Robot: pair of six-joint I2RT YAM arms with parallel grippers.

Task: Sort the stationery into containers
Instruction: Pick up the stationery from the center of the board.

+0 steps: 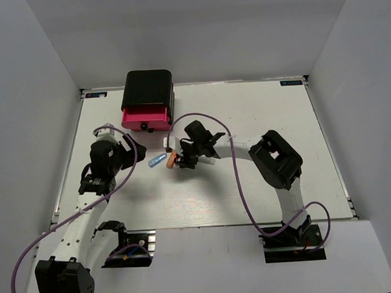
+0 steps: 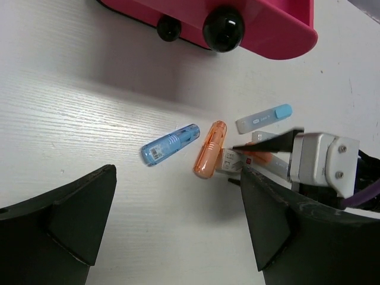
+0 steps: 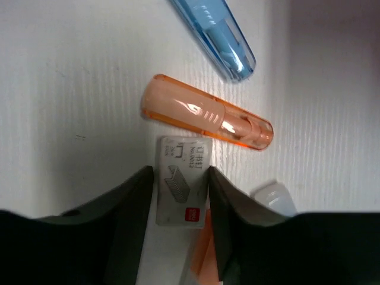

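Note:
The black cabinet (image 1: 149, 89) stands at the back, its pink drawer (image 1: 146, 116) pulled open. The drawer's front and black knob (image 2: 223, 28) fill the top of the left wrist view. A blue piece (image 2: 171, 144), an orange piece (image 2: 210, 149) and a light blue and white piece (image 2: 264, 119) lie on the table in front of it. My right gripper (image 3: 180, 172) grips a small white staple box (image 3: 183, 181) that lies flat next to the orange piece (image 3: 208, 120). My left gripper (image 2: 178, 178) is open and empty, just left of the blue piece (image 1: 157, 162).
Another orange piece (image 3: 205, 255) and a white piece (image 3: 273, 199) lie under and beside the right fingers. A second knob (image 2: 168, 28) shows below the open drawer. The right arm's purple cable (image 1: 239, 177) loops over the table.

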